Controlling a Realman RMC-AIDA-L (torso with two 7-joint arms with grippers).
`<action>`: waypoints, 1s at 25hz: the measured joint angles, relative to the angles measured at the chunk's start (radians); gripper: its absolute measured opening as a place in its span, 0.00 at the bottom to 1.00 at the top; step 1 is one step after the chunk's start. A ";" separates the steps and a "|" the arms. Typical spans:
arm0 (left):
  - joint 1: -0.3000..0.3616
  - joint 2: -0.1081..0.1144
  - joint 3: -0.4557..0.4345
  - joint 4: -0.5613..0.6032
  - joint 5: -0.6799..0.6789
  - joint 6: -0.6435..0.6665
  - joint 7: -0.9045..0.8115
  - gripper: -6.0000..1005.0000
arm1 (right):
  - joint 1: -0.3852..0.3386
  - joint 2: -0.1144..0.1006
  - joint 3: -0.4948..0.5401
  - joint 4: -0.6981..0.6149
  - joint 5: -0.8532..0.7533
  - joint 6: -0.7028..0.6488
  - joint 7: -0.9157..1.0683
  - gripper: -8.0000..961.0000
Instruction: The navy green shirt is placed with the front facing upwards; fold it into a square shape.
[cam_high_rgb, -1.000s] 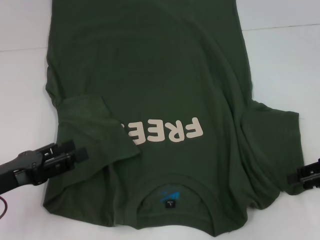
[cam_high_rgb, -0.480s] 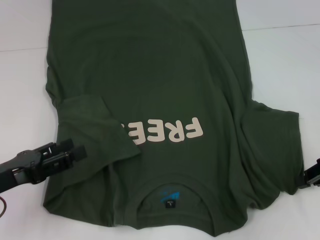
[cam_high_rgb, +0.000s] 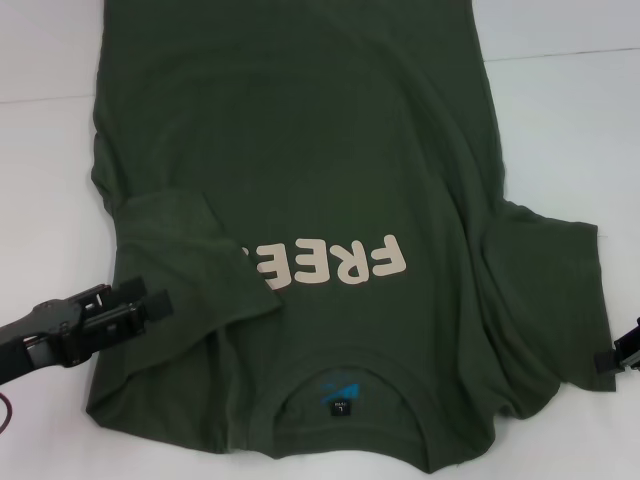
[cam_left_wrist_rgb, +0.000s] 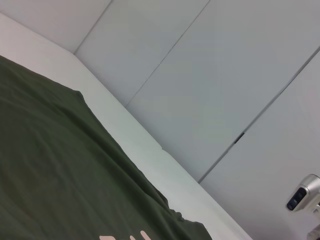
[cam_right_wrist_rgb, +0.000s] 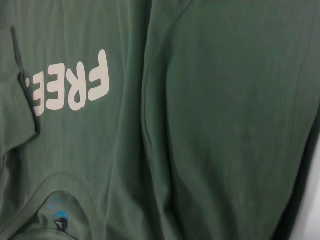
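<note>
A navy green shirt (cam_high_rgb: 330, 180) lies front up on a white table (cam_high_rgb: 560, 110), collar nearest the robot. Its left sleeve (cam_high_rgb: 195, 250) is folded in over the chest, hiding the end of the cream lettering (cam_high_rgb: 330, 262), which reads "FREE". A blue-and-black neck label (cam_high_rgb: 340, 397) shows inside the collar. The left gripper (cam_high_rgb: 140, 308) hovers over the shirt's near left shoulder, holding nothing; how far open it is cannot be told. The right gripper (cam_high_rgb: 622, 352) sits just beside the right sleeve, at the view's edge, closed.

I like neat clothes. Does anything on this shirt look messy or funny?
Yes. On the shirt, the sleeve on the robot's left side is folded inward and hides the last part of the cream letters. The other sleeve looks wrinkled.
</note>
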 joint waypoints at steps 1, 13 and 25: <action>0.000 0.000 0.000 0.000 0.000 0.000 0.000 0.76 | 0.000 -0.001 0.001 0.000 0.000 -0.002 0.000 0.01; 0.001 0.000 0.000 0.000 0.000 0.000 -0.006 0.76 | -0.008 -0.014 0.004 -0.009 0.003 -0.047 -0.004 0.05; -0.001 0.000 -0.001 0.000 0.000 -0.003 -0.007 0.76 | -0.028 -0.032 0.004 -0.011 -0.030 -0.052 0.001 0.39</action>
